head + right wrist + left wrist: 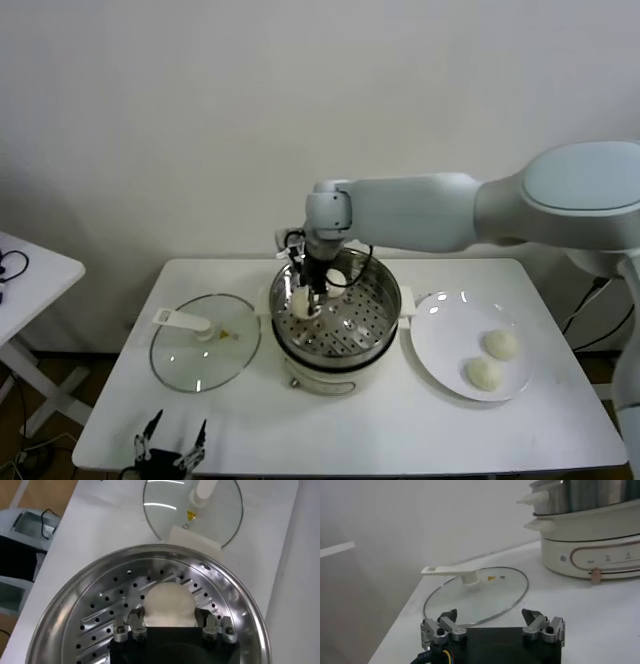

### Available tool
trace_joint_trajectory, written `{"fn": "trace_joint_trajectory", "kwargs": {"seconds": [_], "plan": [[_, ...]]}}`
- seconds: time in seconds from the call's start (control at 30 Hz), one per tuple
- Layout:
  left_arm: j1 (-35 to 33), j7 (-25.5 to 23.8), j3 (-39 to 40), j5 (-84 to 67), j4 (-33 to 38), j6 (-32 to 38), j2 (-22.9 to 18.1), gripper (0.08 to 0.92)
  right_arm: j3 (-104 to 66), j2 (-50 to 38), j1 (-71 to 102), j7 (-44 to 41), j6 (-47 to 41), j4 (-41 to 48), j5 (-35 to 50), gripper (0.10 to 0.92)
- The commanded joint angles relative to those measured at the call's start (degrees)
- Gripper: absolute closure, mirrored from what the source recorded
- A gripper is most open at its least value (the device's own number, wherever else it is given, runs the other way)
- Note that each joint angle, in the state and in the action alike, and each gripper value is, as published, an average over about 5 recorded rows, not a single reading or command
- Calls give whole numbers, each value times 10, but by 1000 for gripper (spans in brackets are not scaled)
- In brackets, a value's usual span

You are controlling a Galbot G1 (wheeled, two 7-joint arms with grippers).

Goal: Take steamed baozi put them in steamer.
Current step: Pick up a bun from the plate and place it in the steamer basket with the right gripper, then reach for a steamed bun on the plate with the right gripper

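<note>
The steel steamer (386, 310) stands on its cream pot base at the table's middle. My right gripper (310, 297) reaches down into it from behind. In the right wrist view this gripper (170, 618) holds a baozi (167, 602) between its fingers over the perforated floor (100, 595). That bun (301, 301) is at the basket's left side. Another baozi (337, 277) lies farther back in the basket. Two baozi (500, 344) (484, 373) lie on the white plate (445, 335) to the right. My left gripper (170, 455) is open and empty, parked at the table's front left edge.
The glass lid (205, 345) with a white handle lies flat left of the steamer; it also shows in the left wrist view (480, 592) and the right wrist view (192, 505). A small white side table (30, 265) stands far left.
</note>
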State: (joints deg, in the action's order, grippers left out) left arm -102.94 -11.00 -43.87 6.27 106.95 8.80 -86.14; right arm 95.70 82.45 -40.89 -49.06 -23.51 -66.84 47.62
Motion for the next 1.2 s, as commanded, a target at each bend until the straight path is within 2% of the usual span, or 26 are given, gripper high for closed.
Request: {"fn": "trace_joint_trajectory", "kwargs": {"seconds": [0.03,0.17,0.33,0.5,0.7,0.97,1.2], "plan": [[-2,0,-1,0,0,1,0,177,-1,16,32,2,11,28,-40,355],[-4,1,-2,-1,3,0,0,177,-3,11,27,0,18,26,-40,329],[-6,1,-2,0,8,-1,0,177,-13,-10,11,6,24,6,-33,222],[-8,1,-1,2,13,-2,0,177,-13,-63,-32,3,26,-37,-8,203],[-12,1,-1,8,17,-1,0,177,41,-175,-118,-62,56,-99,2,203],[-18,1,-3,11,22,-1,-1,177,129,-337,-186,-117,105,-184,-96,203],[-21,1,-1,15,23,-1,-4,177,155,-437,-146,-110,109,-218,-200,203]]}}
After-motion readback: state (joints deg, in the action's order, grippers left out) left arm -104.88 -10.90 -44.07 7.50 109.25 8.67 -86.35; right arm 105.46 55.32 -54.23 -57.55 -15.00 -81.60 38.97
